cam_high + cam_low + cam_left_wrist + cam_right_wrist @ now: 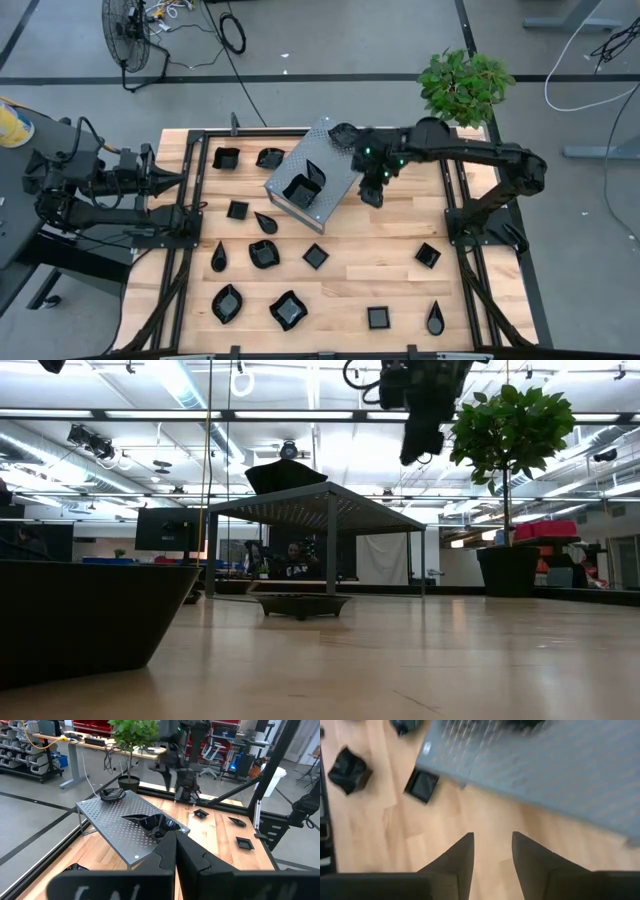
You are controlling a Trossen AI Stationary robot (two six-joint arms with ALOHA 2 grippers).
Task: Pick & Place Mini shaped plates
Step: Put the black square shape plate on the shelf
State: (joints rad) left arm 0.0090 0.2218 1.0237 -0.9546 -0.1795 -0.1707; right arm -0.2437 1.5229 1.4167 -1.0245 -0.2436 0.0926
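- Above the table's far middle, the right gripper point(372, 196) hangs just beside the right-hand edge of the grey perforated metal box point(325, 150); its fingers point(457, 857) stand apart with bare wood showing between them, and nothing is held.
- On top of that box rest several mini shaped plates: a touching pair point(303, 186) towards the near end and another dish point(343, 133) at the far end.
- Across the wooden table point(340, 285) the other mini shaped plates lie well apart from one another, among them a teardrop point(219, 256), a wavy-rimmed dish point(287, 310), a small square point(378, 318) and a square one point(427, 255) near the right frame.
- Over the table's left edge, the left gripper point(180, 182) waits, its fingers point(165, 860) pressed together and empty.
- A potted plant point(463, 85) stands at the far right corner.
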